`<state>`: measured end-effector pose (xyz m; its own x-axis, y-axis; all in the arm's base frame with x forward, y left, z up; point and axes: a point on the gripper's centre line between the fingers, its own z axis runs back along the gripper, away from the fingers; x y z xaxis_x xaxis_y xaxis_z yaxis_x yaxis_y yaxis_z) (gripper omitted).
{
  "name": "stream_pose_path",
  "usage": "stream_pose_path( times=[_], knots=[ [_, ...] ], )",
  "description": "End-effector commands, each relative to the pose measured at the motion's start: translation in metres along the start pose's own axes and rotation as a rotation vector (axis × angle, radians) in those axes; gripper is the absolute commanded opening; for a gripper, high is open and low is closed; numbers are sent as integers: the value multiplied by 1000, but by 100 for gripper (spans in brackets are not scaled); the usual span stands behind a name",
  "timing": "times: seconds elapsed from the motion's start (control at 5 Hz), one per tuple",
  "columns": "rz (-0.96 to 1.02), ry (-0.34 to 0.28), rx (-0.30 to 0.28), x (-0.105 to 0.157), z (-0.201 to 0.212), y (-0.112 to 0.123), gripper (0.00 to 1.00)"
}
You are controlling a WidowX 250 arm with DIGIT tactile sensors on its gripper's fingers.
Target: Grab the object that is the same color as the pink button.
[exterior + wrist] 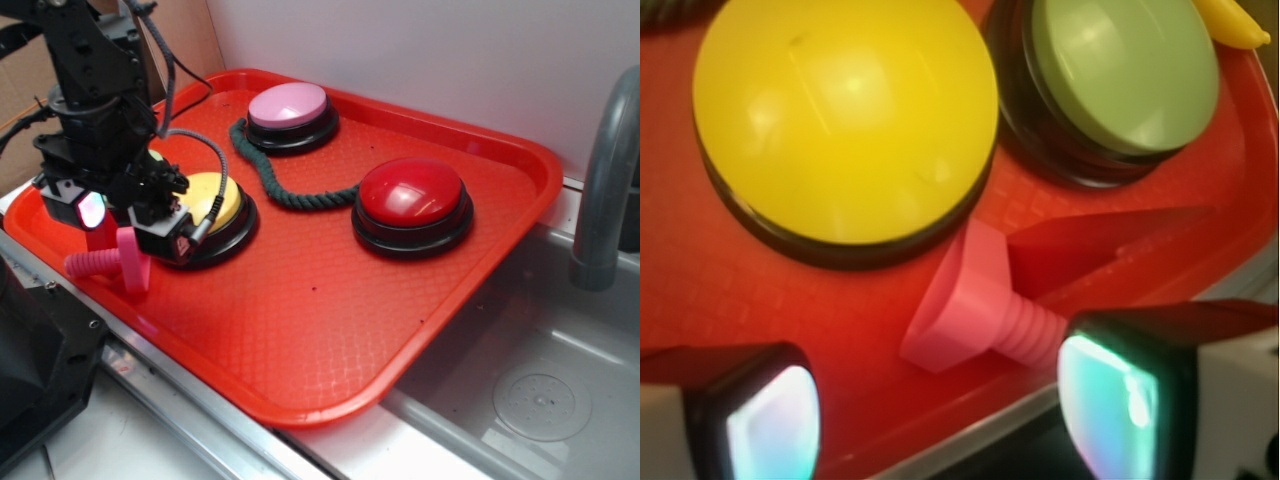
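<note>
So the red tray sits on a counter next to a sink, with the pink button up at the back and the pink bolt lying at the tray's front-left edge, just beside the yellow button. The tool is hovering right over the bolt with its fingers spread wide, not pinching anything yet. Looks like the approach step to me; next it needs to drop down and close on the ribbed shaft.
</note>
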<state>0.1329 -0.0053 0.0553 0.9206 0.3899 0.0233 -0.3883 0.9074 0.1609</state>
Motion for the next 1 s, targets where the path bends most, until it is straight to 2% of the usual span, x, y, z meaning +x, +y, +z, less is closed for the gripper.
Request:
stream_pose_path(
  times=[0.0,0.2,0.4,0.8],
  knots=[
    [79,5,51,7,-20,5,100],
    [109,7,63,8,-26,9,100],
    [113,14,74,10,-27,9,0],
    [99,6,72,12,-25,8,0]
  ],
)
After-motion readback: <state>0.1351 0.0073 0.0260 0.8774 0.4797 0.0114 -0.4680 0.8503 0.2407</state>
